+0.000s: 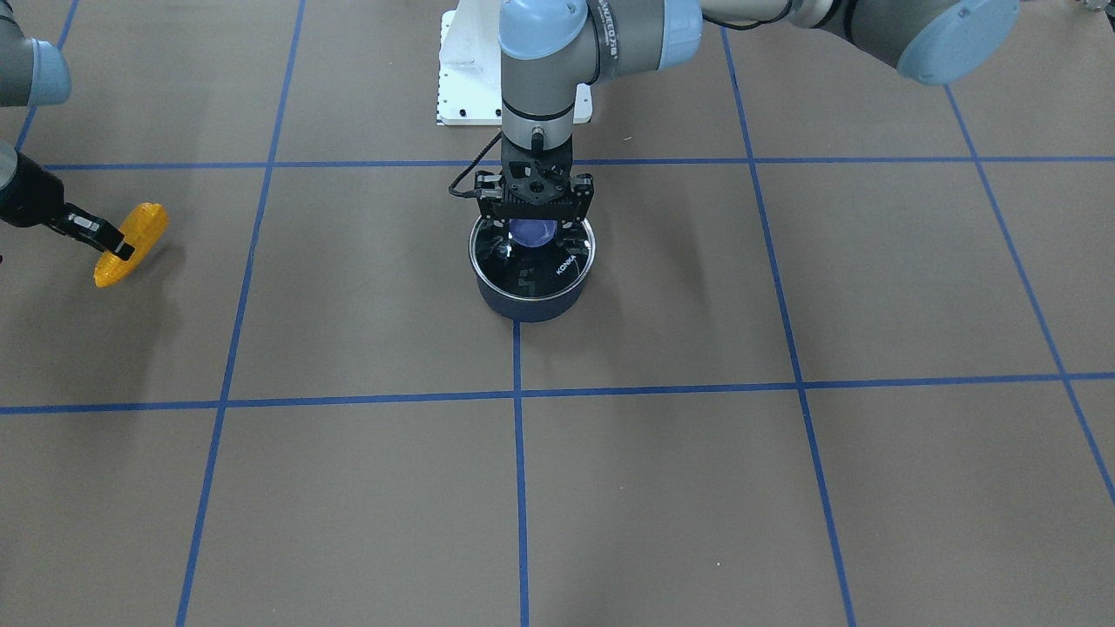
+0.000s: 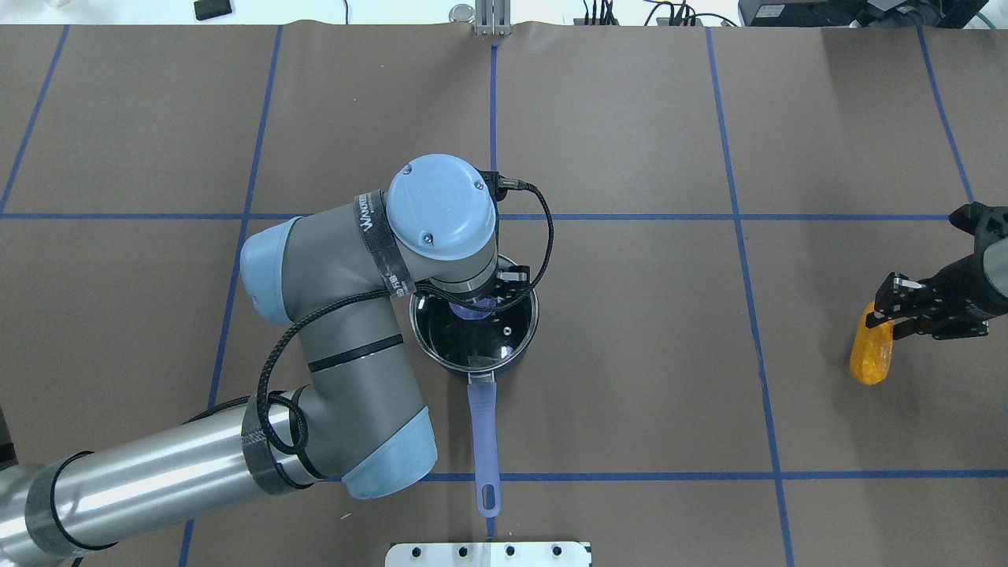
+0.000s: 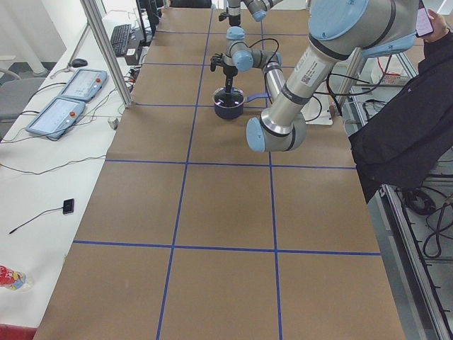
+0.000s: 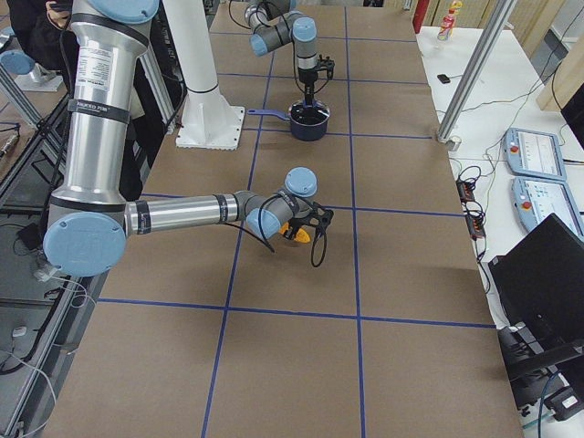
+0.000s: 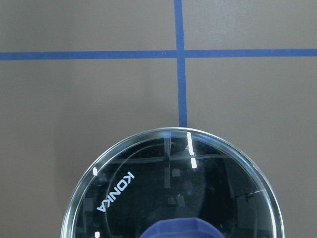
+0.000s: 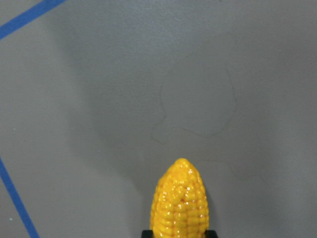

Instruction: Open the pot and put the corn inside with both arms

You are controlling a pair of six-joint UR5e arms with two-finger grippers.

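A dark pot with a glass lid stands mid-table, its long purple handle pointing toward the robot base. My left gripper points straight down with its fingers either side of the lid's blue knob. I cannot tell whether they press on it. The lid lies on the pot, and the knob shows at the bottom edge of the left wrist view. My right gripper is shut on the middle of the corn far to the robot's right. The corn is low over the table.
The white pedestal base plate sits behind the pot. Blue tape lines grid the brown table cover. A person in black stands by the table's side. Control pendants lie on the white bench beyond the table.
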